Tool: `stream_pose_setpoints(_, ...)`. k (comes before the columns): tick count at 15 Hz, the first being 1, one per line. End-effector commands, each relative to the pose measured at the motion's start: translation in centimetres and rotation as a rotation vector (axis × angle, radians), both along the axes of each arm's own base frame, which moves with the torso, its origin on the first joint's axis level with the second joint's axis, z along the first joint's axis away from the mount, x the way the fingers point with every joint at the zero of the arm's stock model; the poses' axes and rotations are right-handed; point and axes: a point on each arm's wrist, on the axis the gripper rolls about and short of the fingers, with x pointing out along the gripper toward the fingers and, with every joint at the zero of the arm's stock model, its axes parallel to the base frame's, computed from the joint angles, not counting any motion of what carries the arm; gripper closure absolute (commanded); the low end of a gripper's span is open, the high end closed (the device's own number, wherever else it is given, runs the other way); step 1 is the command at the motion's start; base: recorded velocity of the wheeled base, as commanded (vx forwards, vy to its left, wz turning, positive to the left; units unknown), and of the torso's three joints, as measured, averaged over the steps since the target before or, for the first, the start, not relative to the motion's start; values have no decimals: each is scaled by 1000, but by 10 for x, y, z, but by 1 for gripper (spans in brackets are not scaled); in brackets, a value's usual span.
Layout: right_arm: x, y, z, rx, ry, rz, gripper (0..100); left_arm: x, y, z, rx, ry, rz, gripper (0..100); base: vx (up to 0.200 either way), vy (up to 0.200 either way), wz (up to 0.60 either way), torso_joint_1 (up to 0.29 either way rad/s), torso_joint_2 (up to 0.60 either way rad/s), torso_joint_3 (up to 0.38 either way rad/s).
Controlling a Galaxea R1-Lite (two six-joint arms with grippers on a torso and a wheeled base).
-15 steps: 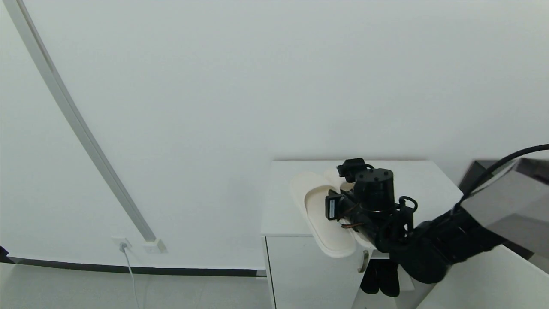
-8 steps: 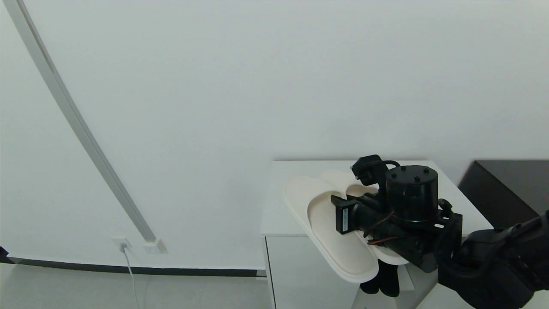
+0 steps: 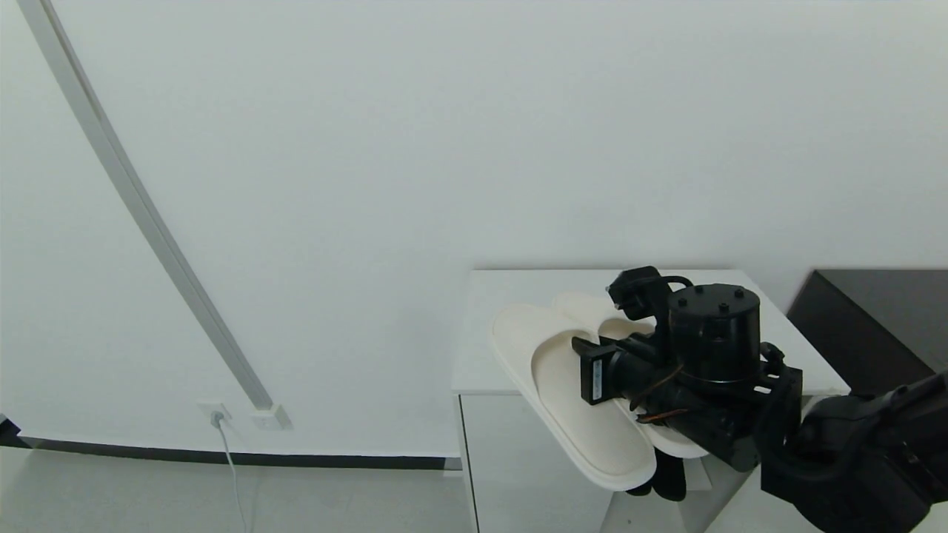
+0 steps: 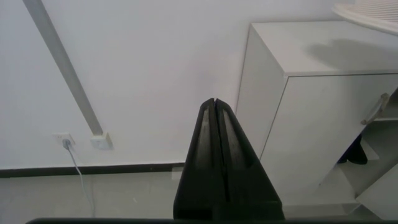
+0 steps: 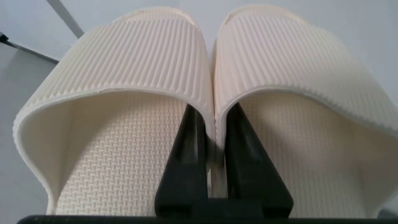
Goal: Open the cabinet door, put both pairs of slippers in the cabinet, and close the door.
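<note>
Cream slippers, count two, one pair, ribbed uppers and textured insoles. Position: lower right of the head view, held side by side and tilted over the front edge of the cabinet top, toes toward the upper left, heels overhanging the cabinet front.

Right gripper, count one: one finger inside each slipper, the two fingers pinching the adjoining inner walls of the pair between them.

White cabinet, count one, lower right of the head view, against the wall. One door panel lies flush and closed, with one metal handle at its edge; the compartment just beside that handle stands open, with shelves showing.

Black object inside the open compartment, below the cream pair in the head view; whether it is one piece or two cannot be told.

Left gripper, count one: fingers pressed together, holding nothing, hanging before the wall, well apart from the cabinet.

White label, count one, on the black module at the right wrist; print too small to read.

Surroundings: one grey conduit strip running diagonally from the upper left; one wall socket with a white cable plugged in; one black skirting line; one dark piece of furniture at the right edge.
</note>
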Motion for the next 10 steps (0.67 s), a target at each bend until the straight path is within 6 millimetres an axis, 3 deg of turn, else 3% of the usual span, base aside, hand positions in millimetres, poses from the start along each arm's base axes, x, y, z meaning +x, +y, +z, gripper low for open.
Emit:
stream_pose_setpoints(1, 0, 0, 1, 1, -3, 0, 100, 0, 0, 0, 0, 2, 1, 100, -200, 0, 0, -22, -2, 7)
stream_pose_setpoints(3, -3, -4, 0, -8, 2, -4, 100, 0, 0, 0, 0, 2, 1, 100, -200, 0, 0, -5, 2, 5)
stream_pose_setpoints(5, -12, -21, 7, -14, 5, 4, 100, 0, 0, 0, -2, 0, 1, 100, -200, 0, 0, 5, 2, 2)
stream_pose_setpoints(7, -21, -37, 15, -43, 24, 33, 100, 0, 0, 0, -2, 2, 1, 100, 0, 0, 0, 0, 0, 0)
stream_pose_setpoints(10, -31, -45, 22, -57, 47, 51, 100, 0, 0, 0, -2, 0, 1, 100, 0, 0, 0, 0, 0, 0)
